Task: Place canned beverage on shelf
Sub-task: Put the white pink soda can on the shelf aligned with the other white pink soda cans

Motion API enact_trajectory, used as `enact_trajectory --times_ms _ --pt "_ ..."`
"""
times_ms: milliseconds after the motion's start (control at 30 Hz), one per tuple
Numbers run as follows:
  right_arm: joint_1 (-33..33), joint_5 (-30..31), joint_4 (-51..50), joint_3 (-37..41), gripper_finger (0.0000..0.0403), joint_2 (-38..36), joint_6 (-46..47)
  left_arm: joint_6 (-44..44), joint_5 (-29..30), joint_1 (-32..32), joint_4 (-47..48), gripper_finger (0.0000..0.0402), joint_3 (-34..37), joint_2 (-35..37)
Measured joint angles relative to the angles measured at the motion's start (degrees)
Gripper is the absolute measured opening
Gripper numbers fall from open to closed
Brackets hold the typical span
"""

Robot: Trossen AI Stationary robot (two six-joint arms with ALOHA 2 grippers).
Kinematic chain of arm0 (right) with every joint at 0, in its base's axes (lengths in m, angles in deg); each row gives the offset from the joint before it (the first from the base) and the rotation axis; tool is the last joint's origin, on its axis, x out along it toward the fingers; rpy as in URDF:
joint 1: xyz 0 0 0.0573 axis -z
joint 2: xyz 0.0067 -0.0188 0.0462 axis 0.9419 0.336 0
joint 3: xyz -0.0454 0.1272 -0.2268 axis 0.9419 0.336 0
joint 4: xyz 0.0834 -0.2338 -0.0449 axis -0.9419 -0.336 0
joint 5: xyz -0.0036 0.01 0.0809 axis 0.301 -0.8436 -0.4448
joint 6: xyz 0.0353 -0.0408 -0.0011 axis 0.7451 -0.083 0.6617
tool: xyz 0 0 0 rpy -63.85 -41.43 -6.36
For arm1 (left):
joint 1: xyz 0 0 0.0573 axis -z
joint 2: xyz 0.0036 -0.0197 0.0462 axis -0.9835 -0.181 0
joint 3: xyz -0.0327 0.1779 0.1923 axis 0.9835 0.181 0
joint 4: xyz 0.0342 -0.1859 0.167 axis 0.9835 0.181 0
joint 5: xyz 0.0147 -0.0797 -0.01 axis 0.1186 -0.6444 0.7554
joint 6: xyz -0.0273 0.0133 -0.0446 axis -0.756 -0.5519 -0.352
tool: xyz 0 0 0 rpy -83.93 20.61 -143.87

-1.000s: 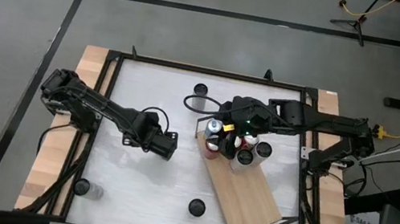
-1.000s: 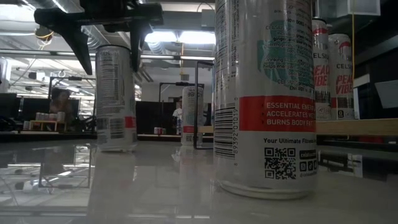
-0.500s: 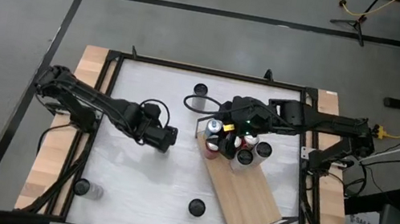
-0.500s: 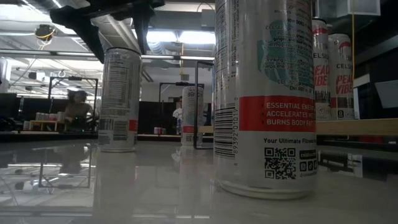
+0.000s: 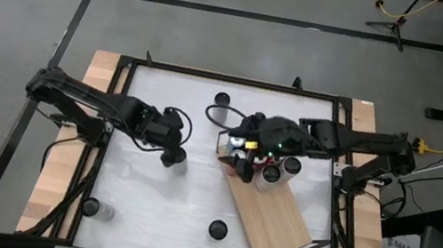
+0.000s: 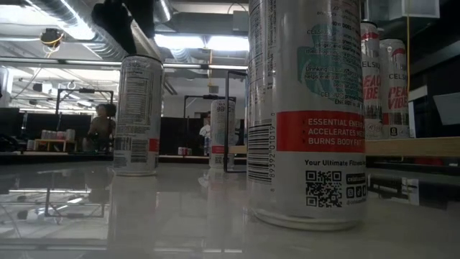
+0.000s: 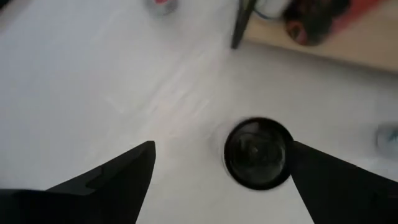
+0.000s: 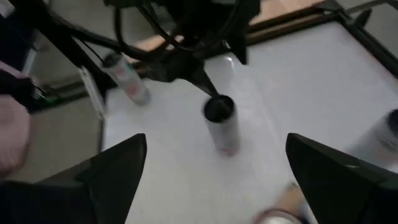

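Desk: white top, carrying the shelf, a long light-wood board with thin black wire end rails, lying diagonally right of centre, its far-left end and the cans there largely hidden beneath the right end effector, jaws wide, holding nothing. Left end effector: jaws wide, poised directly over one upright, dark-topped can left of the shelf, covering it from above; not gripping it.
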Motion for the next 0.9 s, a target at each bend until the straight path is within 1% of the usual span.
enact_trajectory --times_ms 67,200,300,567,700,900 --pt "-1.5 1.8 1.6 0.0 0.0374 0.0 1.3 4.1 0.0 0.0 -0.2 0.0353 0.0 0.6" --pt "-4.6 7.2 2.8 0.0 0.0374 0.3 4.1 10.7 -0.1 -0.1 -1.7 0.0353 0.0 0.7" --pt "-6.5 9.6 2.7 0.0 0.0374 0.7 5.5 16.4 -2.2 0.4 -2.0 0.0353 0.0 0.2" --pt "-9.8 9.7 4.0 0.0 0.0374 3.2 5.9 36.1 -11.3 1.1 -4.1 0.0353 0.0 -0.5" --pt "-10.7 8.6 4.4 0.0 0.0374 4.5 5.9 44.6 -11.5 1.1 -4.2 0.0353 0.0 -0.7" --pt "-10.7 7.8 5.0 0.0 0.0374 5.7 5.8 54.6 -11.5 0.7 -4.0 0.0353 0.0 -2.0"
